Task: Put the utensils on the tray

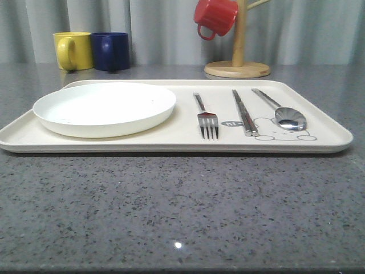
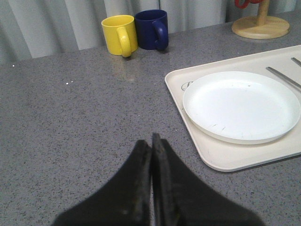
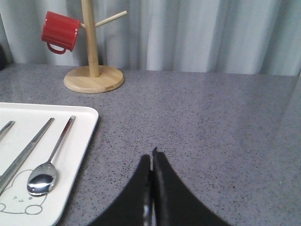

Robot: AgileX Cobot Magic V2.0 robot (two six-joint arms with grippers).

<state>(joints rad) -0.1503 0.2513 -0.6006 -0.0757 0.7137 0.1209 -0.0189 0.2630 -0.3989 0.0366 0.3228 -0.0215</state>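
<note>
The cream tray (image 1: 319, 141) lies across the grey table. On its right half rest a silver fork (image 1: 206, 119), a pair of chopsticks (image 1: 244, 112) and a spoon (image 1: 286, 114), side by side over the rabbit drawing. In the right wrist view the spoon (image 3: 44, 169) and chopsticks (image 3: 23, 155) lie on the tray (image 3: 80, 136). My right gripper (image 3: 152, 157) is shut and empty over bare table to the right of the tray. My left gripper (image 2: 152, 140) is shut and empty over bare table left of the tray (image 2: 225, 160).
A round white plate (image 1: 104, 107) sits on the tray's left half. A yellow mug (image 1: 73, 50) and a dark blue mug (image 1: 110, 51) stand at the back left. A wooden mug tree (image 1: 238, 51) holding a red mug (image 1: 215, 17) stands at the back right.
</note>
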